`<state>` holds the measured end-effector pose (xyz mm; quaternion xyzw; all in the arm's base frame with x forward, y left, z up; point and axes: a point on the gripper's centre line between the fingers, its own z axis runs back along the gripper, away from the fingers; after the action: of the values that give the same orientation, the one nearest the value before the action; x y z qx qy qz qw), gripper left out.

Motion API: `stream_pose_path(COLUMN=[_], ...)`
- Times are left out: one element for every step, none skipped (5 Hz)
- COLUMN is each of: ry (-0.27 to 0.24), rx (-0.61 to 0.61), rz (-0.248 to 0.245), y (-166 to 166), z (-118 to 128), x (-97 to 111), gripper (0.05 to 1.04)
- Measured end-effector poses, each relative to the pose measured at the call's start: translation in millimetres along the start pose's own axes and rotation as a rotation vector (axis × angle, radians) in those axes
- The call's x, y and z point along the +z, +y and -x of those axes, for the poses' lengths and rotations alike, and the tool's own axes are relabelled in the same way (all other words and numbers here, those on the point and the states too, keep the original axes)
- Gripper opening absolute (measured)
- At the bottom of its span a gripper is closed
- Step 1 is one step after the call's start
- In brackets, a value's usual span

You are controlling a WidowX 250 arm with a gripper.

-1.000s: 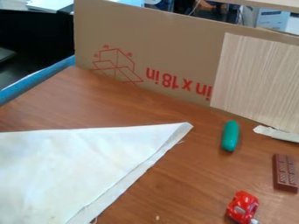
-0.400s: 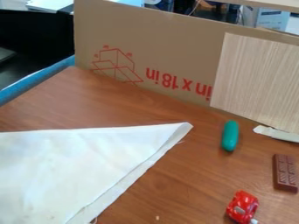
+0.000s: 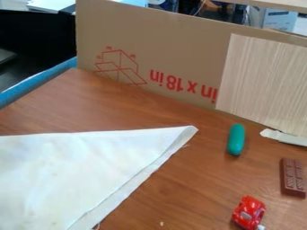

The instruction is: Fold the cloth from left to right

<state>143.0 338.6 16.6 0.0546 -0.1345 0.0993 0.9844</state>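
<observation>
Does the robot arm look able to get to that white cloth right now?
Probably yes: nothing visible lies on the cloth, and the cardboard stands apart from it, though the arm's reach is hard to judge.

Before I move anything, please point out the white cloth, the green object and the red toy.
White cloth (image 3: 72,175): camera view, upper layer.
Green object (image 3: 237,139): camera view, middle.
Red toy (image 3: 249,211): camera view, body.
</observation>
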Motion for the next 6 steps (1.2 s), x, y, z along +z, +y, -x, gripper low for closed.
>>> stream_pose_path(ry=[0.004, 0.001, -0.004, -0.006, 0.008, 0.007], rx=[0.000, -0.007, -0.016, -0.002, -0.010, 0.014], rz=[-0.020, -0.048, -0.082, -0.116, -0.135, -0.136], y=[-2.7, -5.2, -7.5, -4.2, -5.2, -3.1], z=[4.3, 5.1, 3.0, 1.2, -3.0, -5.0], x=[-6.0, -13.2, -15.0, -17.4, -19.3, -21.7], gripper=[1.001, 0.999, 0.999, 0.972, 0.809, 0.524])
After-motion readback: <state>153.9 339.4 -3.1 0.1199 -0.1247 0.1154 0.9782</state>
